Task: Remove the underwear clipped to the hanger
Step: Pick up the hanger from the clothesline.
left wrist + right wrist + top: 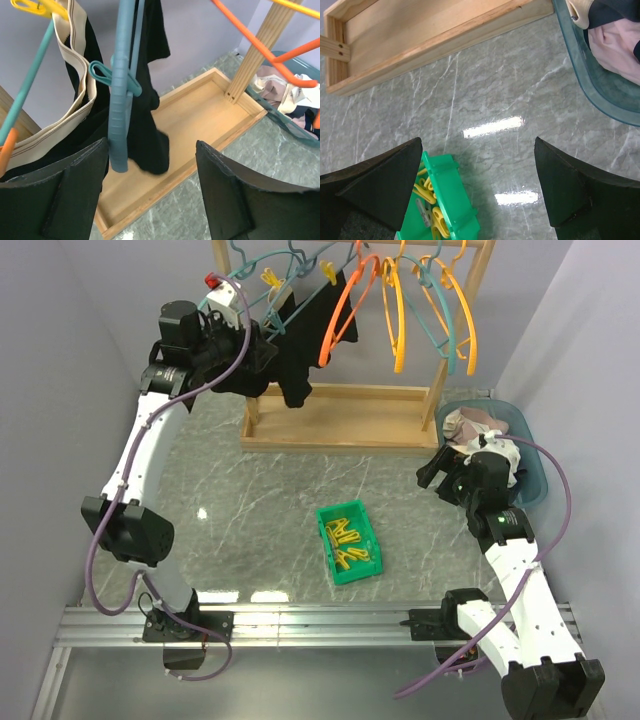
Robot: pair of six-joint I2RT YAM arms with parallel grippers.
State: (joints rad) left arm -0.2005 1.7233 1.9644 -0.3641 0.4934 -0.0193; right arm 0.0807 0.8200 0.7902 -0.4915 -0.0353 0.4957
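Left gripper (151, 150) spread wide, black underwear (147, 100) hanging just ahead between its fingers, by a teal hanger (120, 125), top cut off, right gripper (477, 150) wide too, holding nothing.

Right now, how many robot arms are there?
2. The left arm reaches up to the black underwear on the rack; the right arm sits by the blue basin.

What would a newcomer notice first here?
Black underwear hangs from the wooden rack at the back left, the left end effector up close to it, open. To its right, bright orange hangers and yellow hangers hang bare; a green tray of yellow pegs sits mid-table.
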